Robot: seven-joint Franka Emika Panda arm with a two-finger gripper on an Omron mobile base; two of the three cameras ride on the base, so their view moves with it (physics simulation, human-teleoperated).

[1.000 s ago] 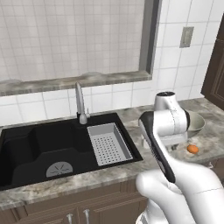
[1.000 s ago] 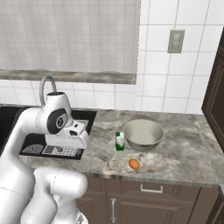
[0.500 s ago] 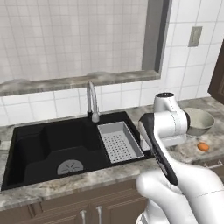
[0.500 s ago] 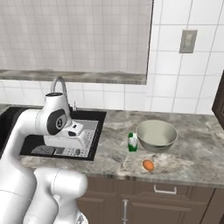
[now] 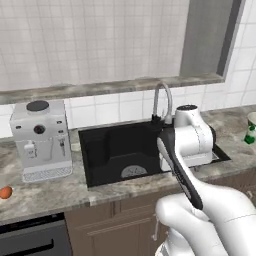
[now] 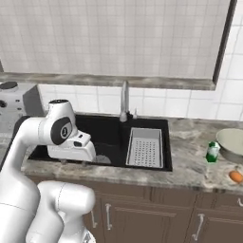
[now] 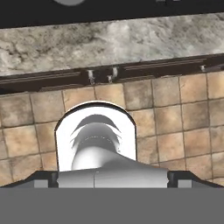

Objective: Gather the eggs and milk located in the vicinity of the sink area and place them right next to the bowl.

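Left base view, left to right: one egg at the far left edge, lower part of frame, on the grey stone counter. Just right of it, a silver coffee machine, apart from the egg. Centre: the black sink with its chrome tap behind. The white arm covers the right half of the basin. Far right edge, middle height: the milk, green with a white top, just below a sliver of the bowl.

Right base view, left to right: coffee machine corner at upper left, arm over the sink's left part, grey drainer tray in the basin's right part, then milk beside the bowl at the right edge, with a second egg just below the bowl, near the milk.

Hand view looks down at the counter edge, cabinet fronts and tiled floor. Finger state cannot be told.
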